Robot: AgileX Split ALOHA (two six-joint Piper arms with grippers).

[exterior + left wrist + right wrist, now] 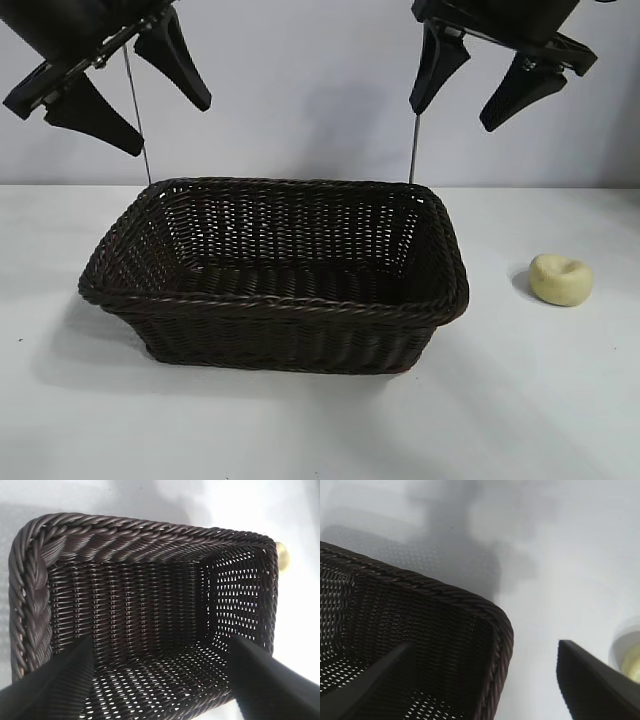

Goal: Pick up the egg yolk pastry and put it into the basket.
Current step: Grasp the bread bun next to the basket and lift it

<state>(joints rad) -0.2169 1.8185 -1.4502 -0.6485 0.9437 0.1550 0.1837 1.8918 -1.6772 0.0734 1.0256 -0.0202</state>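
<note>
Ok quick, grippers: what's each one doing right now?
Left gripper: open, empty, up above the basket's left end.
Right gripper: open, empty, above the basket's right end; egg yolk pastry not yet picked up.

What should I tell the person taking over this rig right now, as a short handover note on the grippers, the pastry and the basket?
Left gripper: open, empty, raised above the basket's left end.
Right gripper: open, empty, raised above the basket's right end, not yet over the pastry.
Egg yolk pastry: lying on the white table to the right of the basket, clear of it, untouched.
Basket: mid-table, upright, nothing inside.
Done: nothing yet; neither gripper holds anything.
Left: probably bring the right gripper, the nearer one, down on the pastry, grasp it, lift it over the rim and release it into the basket.
</note>
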